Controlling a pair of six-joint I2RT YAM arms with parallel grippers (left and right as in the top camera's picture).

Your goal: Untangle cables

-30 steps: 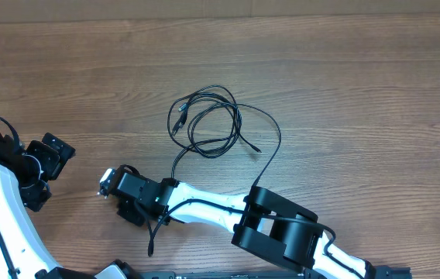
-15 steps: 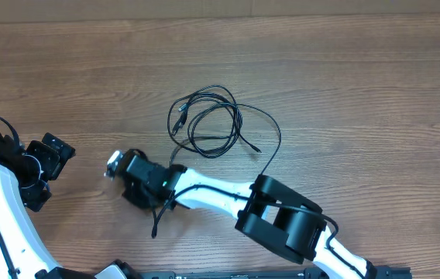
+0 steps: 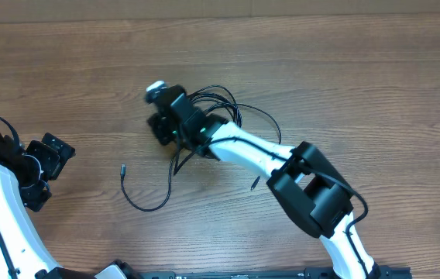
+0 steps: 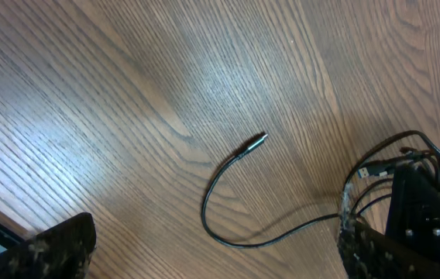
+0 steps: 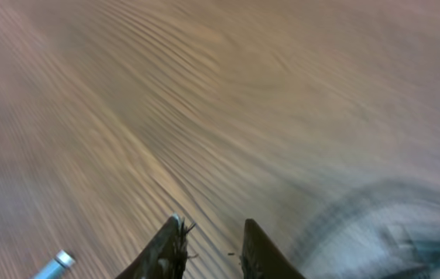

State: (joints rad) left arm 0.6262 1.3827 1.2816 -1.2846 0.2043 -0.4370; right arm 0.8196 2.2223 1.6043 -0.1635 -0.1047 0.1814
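The cables (image 3: 232, 116) are thin black cords in loose overlapping loops at the table's middle. One cable (image 3: 144, 206) trails out of the loops in a curve to the lower left and ends in a small silvery plug (image 3: 122, 169). It also shows in the left wrist view (image 4: 224, 232). Another plug end (image 3: 252, 184) lies right of the loops. My right gripper (image 3: 160, 128) is over the left edge of the loops; in the blurred right wrist view its fingers (image 5: 212, 248) stand slightly apart with only table between them. My left gripper (image 3: 40, 167) is wide open and empty at the far left.
The wooden table (image 3: 375, 93) carries only the cables. The right arm (image 3: 313, 194) stretches from the front right across the table to the loops. A silvery plug tip (image 5: 53, 265) shows at the lower left of the right wrist view.
My right gripper has swung from the front left up and right to the loops. The cable that hung by it now lies free on the table. The left arm has not moved.
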